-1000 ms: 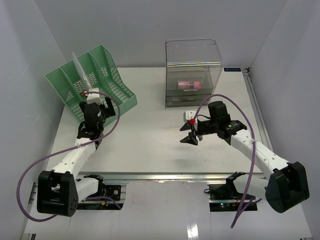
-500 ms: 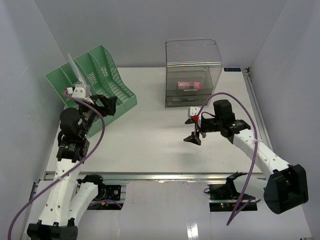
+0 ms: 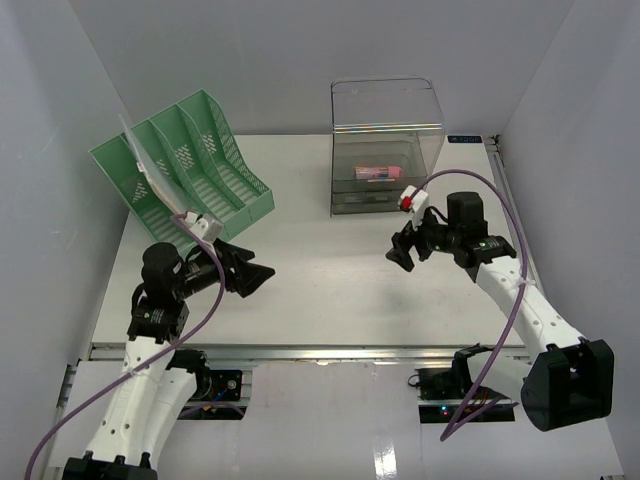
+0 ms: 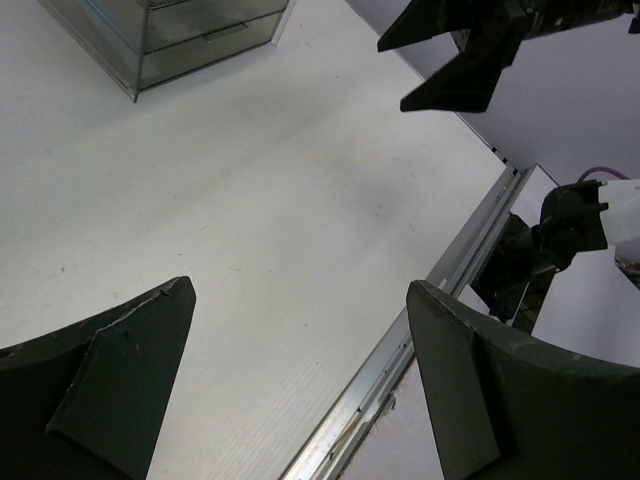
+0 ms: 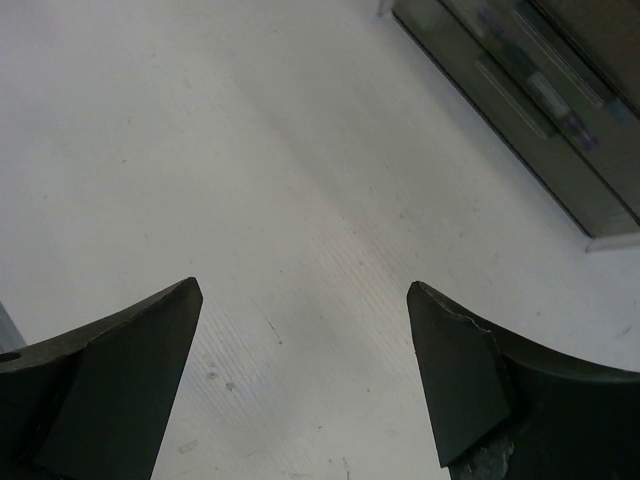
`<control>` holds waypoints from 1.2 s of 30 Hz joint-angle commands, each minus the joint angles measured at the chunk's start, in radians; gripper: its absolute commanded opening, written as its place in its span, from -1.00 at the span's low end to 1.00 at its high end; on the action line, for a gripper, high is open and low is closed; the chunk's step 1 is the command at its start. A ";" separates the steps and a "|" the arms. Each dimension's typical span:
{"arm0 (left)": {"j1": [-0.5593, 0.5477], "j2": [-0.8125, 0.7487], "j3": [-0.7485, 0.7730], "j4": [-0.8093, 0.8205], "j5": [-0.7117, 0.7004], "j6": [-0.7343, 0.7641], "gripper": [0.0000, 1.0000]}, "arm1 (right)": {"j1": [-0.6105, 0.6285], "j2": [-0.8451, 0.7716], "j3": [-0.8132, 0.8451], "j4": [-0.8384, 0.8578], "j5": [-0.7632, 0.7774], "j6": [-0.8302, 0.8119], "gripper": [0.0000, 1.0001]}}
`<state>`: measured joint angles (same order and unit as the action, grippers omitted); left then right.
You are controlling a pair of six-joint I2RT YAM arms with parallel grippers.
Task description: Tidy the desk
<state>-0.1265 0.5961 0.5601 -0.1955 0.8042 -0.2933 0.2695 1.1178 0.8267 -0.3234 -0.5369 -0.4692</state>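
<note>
Likely a lab: white-walled desk (image 3: 320, 295)

**Desk layout, top view; clock read from the desk's centre, 12 at the far wall**

On the desk (image 3: 320, 300), two containers are set along the far edge: a slotted file rack (image 3: 205, 170) at 10 o'clock, close to the left wall, and a drawer box (image 3: 386, 130) at 1 o'clock, well apart from it. A sheet (image 3: 138, 160) is stood in the rack's leftmost slot. A small item (image 3: 375, 172) is lodged inside the drawer box. The left gripper (image 3: 258, 280) is found over the desk at 8 o'clock, before the rack. The right gripper (image 3: 401, 260) is found at 3 o'clock, before the drawer box. A rail (image 3: 320, 351) is run along the near edge at 6 o'clock.
</note>
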 commanded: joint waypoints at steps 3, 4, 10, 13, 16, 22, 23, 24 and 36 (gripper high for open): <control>-0.002 -0.110 -0.015 0.011 0.041 0.023 0.96 | -0.107 -0.078 -0.040 0.097 0.058 0.203 0.80; -0.002 -0.110 -0.015 0.010 0.044 0.025 0.96 | -0.121 -0.091 -0.056 0.121 0.064 0.228 0.80; -0.002 -0.110 -0.014 0.001 0.035 0.028 0.96 | -0.174 -0.217 -0.177 0.253 0.159 0.325 0.80; -0.002 -0.108 -0.016 -0.005 0.023 0.029 0.96 | -0.180 -0.271 -0.217 0.280 0.170 0.333 0.80; -0.002 -0.104 -0.014 -0.011 0.014 0.030 0.96 | -0.182 -0.292 -0.232 0.288 0.163 0.335 0.80; -0.004 -0.092 -0.012 -0.017 -0.002 0.033 0.96 | -0.182 -0.295 -0.233 0.291 0.182 0.335 0.80; -0.004 -0.089 -0.012 -0.017 -0.003 0.033 0.96 | -0.182 -0.298 -0.234 0.291 0.189 0.335 0.80; -0.004 -0.088 -0.013 -0.018 -0.005 0.033 0.96 | -0.182 -0.299 -0.235 0.291 0.194 0.334 0.80; -0.004 -0.088 -0.014 -0.024 -0.016 0.034 0.96 | -0.183 -0.299 -0.238 0.296 0.236 0.345 0.80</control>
<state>-0.1272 0.5095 0.5385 -0.2108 0.7957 -0.2710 0.0917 0.8303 0.5922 -0.0765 -0.3254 -0.1364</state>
